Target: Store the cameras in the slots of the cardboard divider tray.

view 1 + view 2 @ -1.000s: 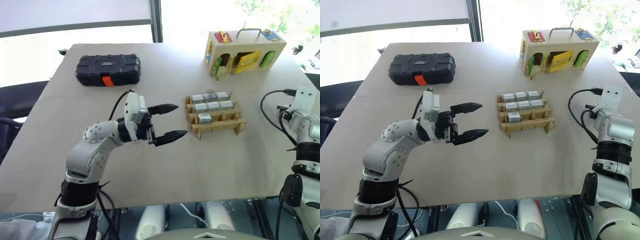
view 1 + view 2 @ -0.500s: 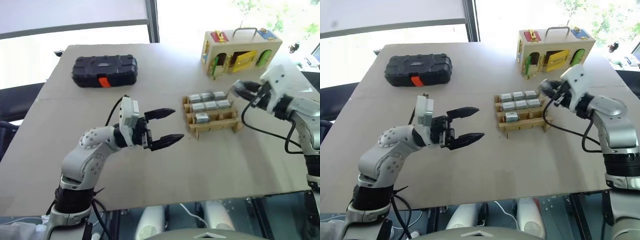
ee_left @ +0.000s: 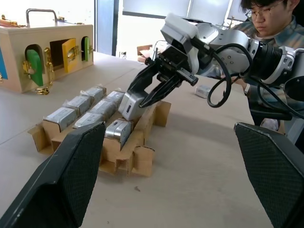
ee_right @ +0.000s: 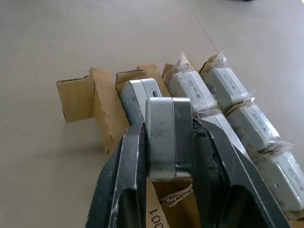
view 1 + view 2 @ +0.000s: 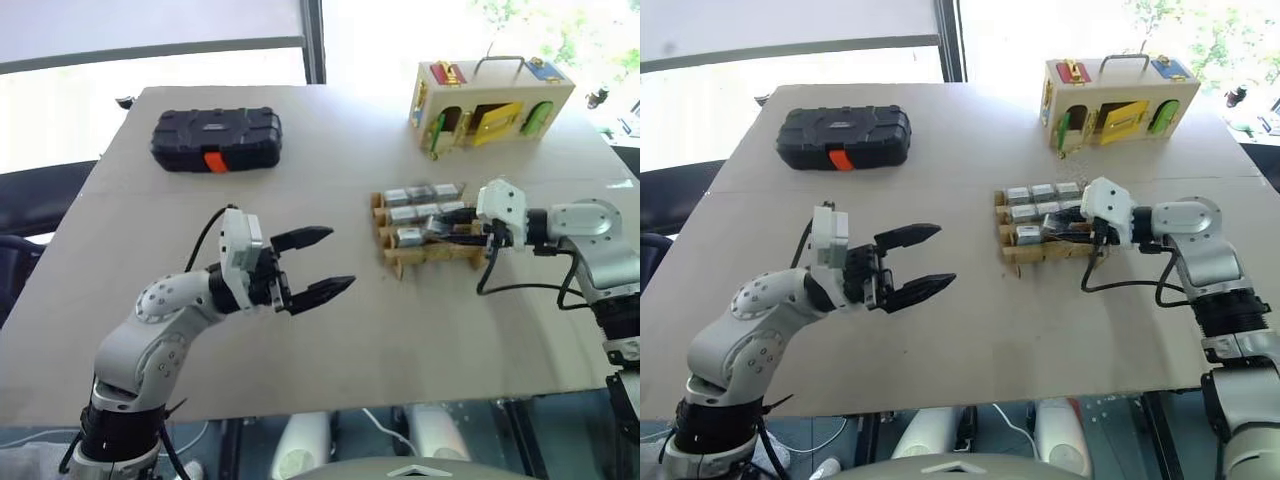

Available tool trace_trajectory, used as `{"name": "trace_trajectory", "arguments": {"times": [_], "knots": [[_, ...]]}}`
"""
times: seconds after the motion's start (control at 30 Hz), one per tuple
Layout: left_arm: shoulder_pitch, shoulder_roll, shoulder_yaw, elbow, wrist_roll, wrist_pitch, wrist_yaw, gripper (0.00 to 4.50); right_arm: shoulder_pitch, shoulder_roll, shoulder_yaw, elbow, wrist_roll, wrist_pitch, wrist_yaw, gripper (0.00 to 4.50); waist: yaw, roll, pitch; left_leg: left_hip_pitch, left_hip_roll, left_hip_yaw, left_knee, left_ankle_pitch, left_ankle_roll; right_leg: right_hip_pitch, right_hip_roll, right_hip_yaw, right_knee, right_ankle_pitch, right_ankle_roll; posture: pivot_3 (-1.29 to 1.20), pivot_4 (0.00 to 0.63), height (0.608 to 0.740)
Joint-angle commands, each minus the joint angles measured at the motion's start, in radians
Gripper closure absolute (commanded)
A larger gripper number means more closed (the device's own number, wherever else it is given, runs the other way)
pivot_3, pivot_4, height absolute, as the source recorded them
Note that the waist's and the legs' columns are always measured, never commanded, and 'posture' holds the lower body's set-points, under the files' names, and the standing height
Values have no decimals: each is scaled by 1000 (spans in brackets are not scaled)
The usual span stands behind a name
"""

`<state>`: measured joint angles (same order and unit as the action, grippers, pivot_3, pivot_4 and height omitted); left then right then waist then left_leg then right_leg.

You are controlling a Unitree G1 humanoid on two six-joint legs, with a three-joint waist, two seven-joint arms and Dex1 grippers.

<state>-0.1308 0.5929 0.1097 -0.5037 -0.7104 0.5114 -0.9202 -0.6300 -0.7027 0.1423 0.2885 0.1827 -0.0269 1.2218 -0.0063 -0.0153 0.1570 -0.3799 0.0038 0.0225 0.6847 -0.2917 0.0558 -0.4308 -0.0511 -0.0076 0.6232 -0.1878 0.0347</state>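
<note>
The cardboard divider tray sits right of the table's centre, with several silver-grey cameras standing in its back rows and one more in a nearer slot. My right gripper is shut on another camera. It holds this one tilted just above the tray's nearer rows, beside the slotted one. That grip also appears in the left wrist view, with the held camera low over the cardboard. My left gripper hovers open and empty left of the tray, pointing toward it.
A black case with an orange latch lies at the back left. A pale wooden box with coloured doors stands at the back right. A person sits beyond the table behind my right arm.
My right arm has swung in from the table's right edge and brought its gripper over the tray. The left gripper has drawn back slightly, staying open.
</note>
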Motion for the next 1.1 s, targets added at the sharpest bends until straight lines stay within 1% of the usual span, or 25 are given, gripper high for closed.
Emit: {"name": "trace_trajectory", "arguments": {"times": [0.03, 0.17, 0.33, 0.47, 0.53, 0.57, 0.6, 0.67, 0.73, 0.83, 0.97, 1.03, 1.1], "knots": [[8, 11, 22, -54, -20, -11, 14, 0, -33, -14, 18, 74, -49, -75, 37, 3773, -1, 0, 0, 0, 0, 0, 0, 0, 0, 0, 0, 0, 0, 0, -1, 0, 150, 740], [8, 13, 20, -54, -20, -15, 23, 0, -65, -13, 34, 146, -74, -141, 77, 3773, 0, 0, 0, 1, 0, 0, 1, -1, 3, 1, 0, 0, 1, -1, -3, 0, 150, 740], [15, 12, 21, -61, -20, -21, 30, 0, -107, -1, 52, 228, -80, -212, 141, 3773, 1, 0, 0, 1, 0, 0, 1, 0, -1, 1, 0, 0, 1, -1, -3, 0, 150, 740], [23, 13, 18, -65, -17, -27, 30, 0, -146, 12, 82, 298, -80, -234, 236, 3773, 0, 0, 0, 1, 0, 0, 1, 0, -1, 1, -1, 0, 0, -1, -3, 0, 150, 740], [25, 13, 19, -68, -18, -28, 31, 0, -171, 21, 88, 346, -94, -258, 250, 2758, 0, 0, 0, 1, 0, 0, 0, 0, -1, 1, -1, 0, 0, -1, -3, 0, 150, 740], [26, 12, 18, -68, -18, -29, 31, 0, -181, 26, 83, 362, -93, -265, 249, 2495, 1, 0, 0, 1, 0, -1, 0, 0, -1, 1, -1, -1, 0, -1, -3, 0, 150, 740], [27, 11, 17, -69, -18, -29, 32, 0, -187, 29, 73, 370, -89, -271, 241, 2102, 1, 0, 0, 1, 0, -1, 0, 0, -1, 1, -1, -1, 0, -1, -3, 0, 150, 740], [26, 9, 15, -68, -18, -31, 33, 0, -190, 30, 46, 366, -78, -273, 212, 1027, 1, 1, 1, 0, 0, -2, 0, 1, -1, 1, -2, -1, 0, -1, -3, 0, 150, 740], [23, 5, 9, -61, -15, -35, 32, 0, -177, 18, 15, 331, -62, -252, 182, 134, 1, 2, 1, 0, 0, -1, 0, 1, -1, 1, -3, -1, 0, -1, -3, 0, 150, 740], [13, -3, -6, -44, -12, -42, 23, 0, -116, -20, -32, 220, -33, -216, 151, 134, 5, 2, 1, -1, 0, -2, 0, 0, -1, 1, -4, -1, 0, -1, -3, 0, 150, 740], [-14, -12, -28, -13, -4, -51, 5, 0, -13, -76, -105, 29, 22, -81, 92, 134, 16, 2, 1, -1, 0, -3, 0, 0, -1, 1, -5, -1, -1, -1, -3, 0, 150, 740], [-28, -14, -40, -1, -1, -55, -6, 0, 49, -118, -168, -64, 29, 17, 17, 134, 19, 2, 1, -1, 0, -2, 0, 0, -1, 1, -4, -1, 0, -1, -3, 0, 150, 740], [-43, -18, -53, 10, 0, -60, -16, 0, 198, -220, -311, -205, -29, 222, -115, 134, 30, 3, 2, -1, -1, -2, 0, 0, -1, 1, -4, -1, 0, -1, -3, 0, 150, 740]]}}
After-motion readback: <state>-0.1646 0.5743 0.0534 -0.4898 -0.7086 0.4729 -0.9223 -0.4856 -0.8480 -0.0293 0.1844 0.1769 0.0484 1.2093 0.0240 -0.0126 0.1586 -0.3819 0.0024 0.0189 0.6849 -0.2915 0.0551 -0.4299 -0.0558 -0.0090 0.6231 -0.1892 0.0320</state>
